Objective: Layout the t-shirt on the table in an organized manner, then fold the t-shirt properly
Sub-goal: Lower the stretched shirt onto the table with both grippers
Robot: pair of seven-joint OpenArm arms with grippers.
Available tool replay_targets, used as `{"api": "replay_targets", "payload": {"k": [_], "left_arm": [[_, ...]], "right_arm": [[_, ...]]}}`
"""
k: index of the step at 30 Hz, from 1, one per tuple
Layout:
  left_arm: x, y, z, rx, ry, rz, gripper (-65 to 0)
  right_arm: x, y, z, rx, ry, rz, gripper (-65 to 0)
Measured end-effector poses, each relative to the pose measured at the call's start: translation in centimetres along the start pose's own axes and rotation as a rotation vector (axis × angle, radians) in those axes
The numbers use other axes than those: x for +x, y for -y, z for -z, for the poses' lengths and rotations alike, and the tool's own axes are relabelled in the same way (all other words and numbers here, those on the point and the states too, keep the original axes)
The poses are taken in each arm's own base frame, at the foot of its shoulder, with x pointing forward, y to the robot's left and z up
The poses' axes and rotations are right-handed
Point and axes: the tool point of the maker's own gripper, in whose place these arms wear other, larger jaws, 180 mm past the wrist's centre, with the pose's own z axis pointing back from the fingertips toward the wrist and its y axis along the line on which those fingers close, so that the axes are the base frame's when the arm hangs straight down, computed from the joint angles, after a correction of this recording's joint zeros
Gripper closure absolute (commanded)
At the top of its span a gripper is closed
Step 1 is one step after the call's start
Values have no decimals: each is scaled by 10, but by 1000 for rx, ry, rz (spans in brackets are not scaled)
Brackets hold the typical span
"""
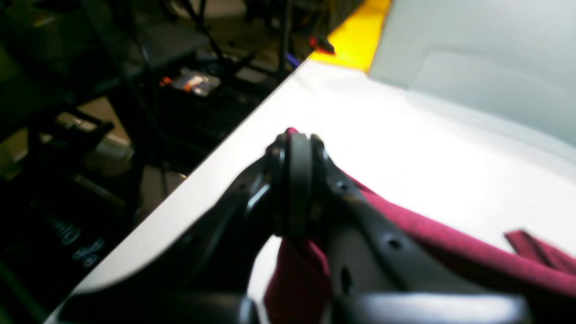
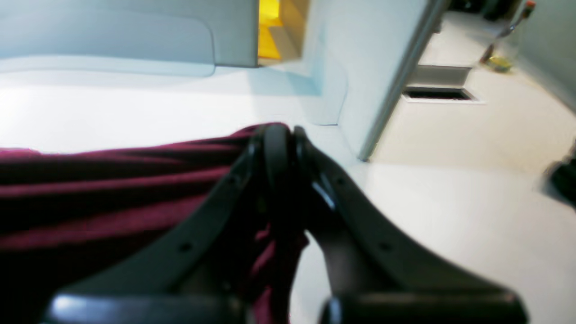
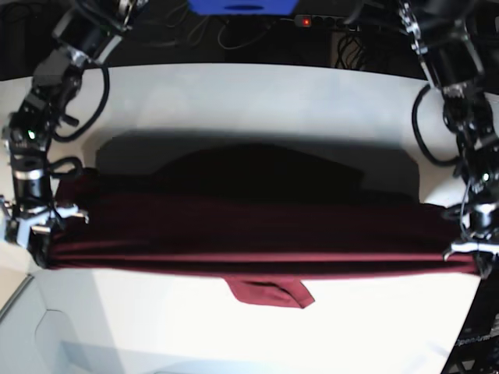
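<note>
The t-shirt (image 3: 257,234) stretches taut between my two grippers, long axis running straight from one to the other, over the table (image 3: 257,101). My left gripper (image 1: 298,148) pinches one end, my right gripper (image 2: 280,139) the other. It is maroon, ridged with lengthwise folds, one flap hanging from its lower edge. The table edge runs close outside my left gripper; white surface lies open beyond both

The t-shirt (image 3: 257,234) stretches across the bench (image 3: 257,93), its ends pinched in the left gripper (image 3: 474,257) at the base view's right and the right gripper (image 3: 35,234) at its left; one flap hangs toward the camera.
</note>
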Motion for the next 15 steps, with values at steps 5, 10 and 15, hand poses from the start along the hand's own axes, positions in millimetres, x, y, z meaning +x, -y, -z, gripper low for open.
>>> {"api": "replay_targets", "payload": {"k": [5,10,15], "left_arm": [[-37,27,36,-38,-133,-8,-2],[-57,48,72,-46,-226,-17,-2],[-64,57,89,-52,-175,25,-4]], "right_arm": [[-20,7,32,-2,-60,53,0],[-49,10,63,9,-145,118,0],[-73,12,87,21,-230,139,0]]}}
